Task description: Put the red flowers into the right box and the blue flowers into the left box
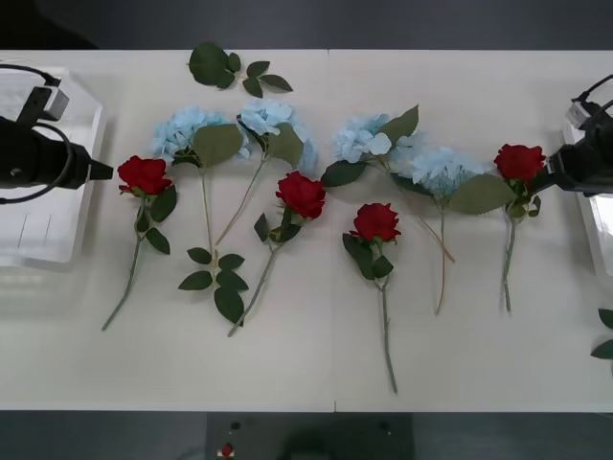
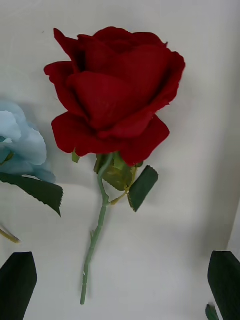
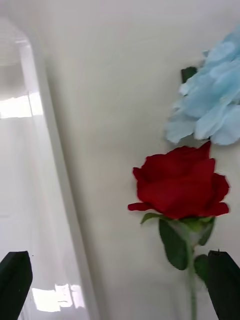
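**Sorting stock: nothing boxed yet, both tools poised at end roses**

- Left tool point(image 1: 105, 172): released, its black fingers at the corners of its wrist view with nothing held between. I have it over the inner rim of the left box point(image 1: 38, 244), tip just beside the outermost rose point(image 1: 145, 175).
- Right tool point(image 1: 544, 178): released likewise, beside the right box point(image 1: 599, 240), tip touching or nearly touching the rose point(image 1: 519, 163) at that end.
- Red flowers: four on the table point(image 1: 306, 364); besides the end two, a pair point(image 1: 302, 195) point(image 1: 375, 222) lie well apart from either tool.
- Blue flowers point(image 1: 278, 129): a row of clusters across the table beyond the roses, held by neither tool; none in the left box.
- Handling note: I judge the right rose is the step in hand. I would bring the fingers down across the stem just under the bloom, clear of the neighbouring blue cluster's leaf, then lift straight before swinging to the box.
- Markings: no brand, label or writing legible anywhere.
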You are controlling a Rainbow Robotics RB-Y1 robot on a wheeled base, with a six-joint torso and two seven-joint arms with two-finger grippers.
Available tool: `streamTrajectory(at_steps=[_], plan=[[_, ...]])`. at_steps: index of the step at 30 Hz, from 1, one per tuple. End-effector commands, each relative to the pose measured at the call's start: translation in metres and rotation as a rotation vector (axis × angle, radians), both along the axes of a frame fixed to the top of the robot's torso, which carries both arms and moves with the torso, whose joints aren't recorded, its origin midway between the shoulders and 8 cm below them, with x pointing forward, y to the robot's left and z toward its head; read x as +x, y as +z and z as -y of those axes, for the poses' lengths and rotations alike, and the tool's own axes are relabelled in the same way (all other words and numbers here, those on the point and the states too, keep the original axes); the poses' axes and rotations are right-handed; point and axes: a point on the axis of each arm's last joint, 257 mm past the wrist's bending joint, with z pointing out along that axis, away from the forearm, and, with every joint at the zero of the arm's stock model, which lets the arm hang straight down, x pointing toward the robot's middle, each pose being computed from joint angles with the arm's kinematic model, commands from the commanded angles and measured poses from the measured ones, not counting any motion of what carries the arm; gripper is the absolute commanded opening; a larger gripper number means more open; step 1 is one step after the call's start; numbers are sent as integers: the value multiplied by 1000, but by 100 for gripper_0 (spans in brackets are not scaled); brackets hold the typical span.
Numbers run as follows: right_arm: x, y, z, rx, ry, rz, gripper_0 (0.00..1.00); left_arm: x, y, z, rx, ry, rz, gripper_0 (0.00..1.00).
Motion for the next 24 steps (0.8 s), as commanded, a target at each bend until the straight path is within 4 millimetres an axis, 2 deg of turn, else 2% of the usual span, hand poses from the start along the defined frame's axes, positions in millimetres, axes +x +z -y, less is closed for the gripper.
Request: streamTrajectory(at_steps=[1, 9, 17, 24], plan=[[9, -6, -6, -11, 28, 36, 100, 7, -18, 17, -14, 21, 6, 100], [15, -29, -17, -5, 33, 72, 100, 5, -44, 46, -20, -3, -23, 100], [26, -45, -34, 12, 37, 118, 100, 2, -70, 56, 31, -7, -49, 100], [32, -56, -42, 29, 30, 150, 100, 0, -80, 62, 24, -3, -66, 99]])
